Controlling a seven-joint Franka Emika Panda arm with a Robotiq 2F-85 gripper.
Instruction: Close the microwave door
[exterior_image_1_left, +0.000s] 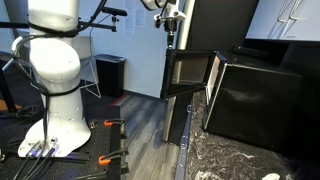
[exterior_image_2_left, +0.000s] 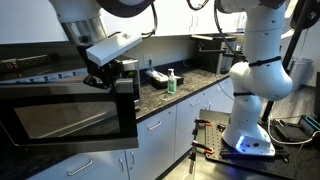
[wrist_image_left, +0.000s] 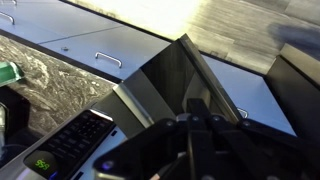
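The microwave door (exterior_image_2_left: 70, 118) stands swung wide open from the microwave (exterior_image_1_left: 255, 100), which sits on a speckled stone tabletop (exterior_image_1_left: 225, 155); the robot's hand (exterior_image_2_left: 117, 72) hangs at the door's upper free corner; whether it is spread or pressed together cannot be told; a green bottle (exterior_image_2_left: 171, 80) stands farther along.

The white arm (exterior_image_2_left: 250, 60) stands tall on its base (exterior_image_2_left: 246, 140), arches overhead and slopes down with the wrist tilted. The dark gripper (exterior_image_2_left: 108, 78) points downward (spread or closed, I can't make out).
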